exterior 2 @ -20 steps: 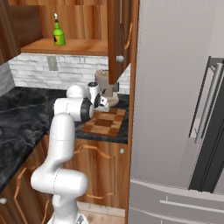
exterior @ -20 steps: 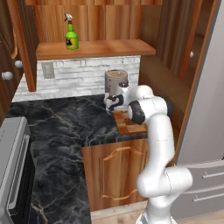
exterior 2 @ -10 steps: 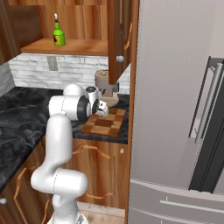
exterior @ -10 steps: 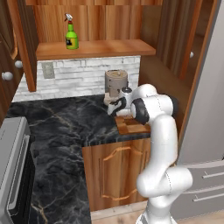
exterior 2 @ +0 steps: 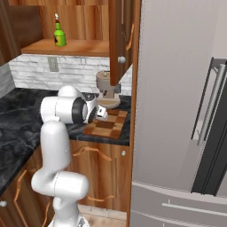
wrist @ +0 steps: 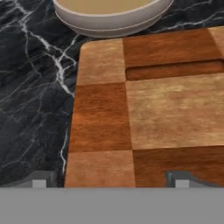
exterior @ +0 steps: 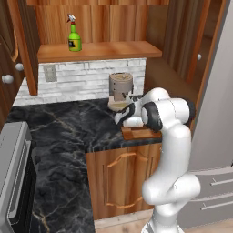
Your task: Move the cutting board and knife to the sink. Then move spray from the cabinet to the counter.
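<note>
Since the earlier frames the arm has folded lower and nearer the cabinet fronts, carrying the tool (wrist: 109, 178) down close over the cutting board (wrist: 148, 113); its tips stand wide apart at the bottom of the hand view, one over the black counter (wrist: 30, 87) past the board's left edge, the other over the board, clamped on nothing. In the left base view the robot's elbow hides most of the board, leaving a brown strip at centre right; the right base view shows more of its checkered top by the counter's front edge, with a strip of black counter between it and the tall wood panel on the right. A pale rounded base (wrist: 111, 17), cut off at the top of the hand view, sits just beyond the board's far edge. No knife can be made out on the visible board. Open counter stretches to the left of the board. The spray (exterior: 74, 36) stands upright on the cabinet (exterior: 98, 49) shelf, upper left.
</note>
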Controlling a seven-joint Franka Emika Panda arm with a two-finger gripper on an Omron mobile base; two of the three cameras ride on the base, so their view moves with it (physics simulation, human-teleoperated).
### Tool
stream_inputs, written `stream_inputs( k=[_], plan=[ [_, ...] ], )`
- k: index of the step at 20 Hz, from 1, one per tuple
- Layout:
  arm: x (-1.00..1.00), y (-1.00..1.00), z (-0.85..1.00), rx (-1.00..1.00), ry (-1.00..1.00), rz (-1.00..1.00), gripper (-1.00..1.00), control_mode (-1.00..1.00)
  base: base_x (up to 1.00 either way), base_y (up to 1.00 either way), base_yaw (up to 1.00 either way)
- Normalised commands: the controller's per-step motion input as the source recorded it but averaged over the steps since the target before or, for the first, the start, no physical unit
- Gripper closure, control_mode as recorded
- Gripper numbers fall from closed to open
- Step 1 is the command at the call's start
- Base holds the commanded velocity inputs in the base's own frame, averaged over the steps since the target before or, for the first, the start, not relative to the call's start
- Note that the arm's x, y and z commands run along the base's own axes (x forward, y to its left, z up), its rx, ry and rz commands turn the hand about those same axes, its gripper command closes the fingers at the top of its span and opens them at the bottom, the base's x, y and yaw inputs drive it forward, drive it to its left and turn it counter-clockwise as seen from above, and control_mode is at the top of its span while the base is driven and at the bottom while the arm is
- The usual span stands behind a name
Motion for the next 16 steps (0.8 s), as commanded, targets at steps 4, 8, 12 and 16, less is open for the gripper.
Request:
stream_inputs(
  k=[4, 8, 12, 16],
  plan=[
    [-0.18, -0.37, 0.80, 0.17, -0.14, -0.06, -1.00, -1.00, 0.00, 0.00, 0.00],
    [-0.11, -0.30, 0.59, 0.14, -0.10, -0.03, -1.00, -1.00, 0.00, 0.00, 0.00],
    [0.13, -0.31, 0.10, 0.13, 0.11, 0.00, -1.00, -1.00, 0.00, 0.00, 0.00],
    [0.11, -0.34, 0.09, 0.03, 0.07, -0.01, -1.00, -1.00, 0.00, 0.00, 0.00]
  ],
)
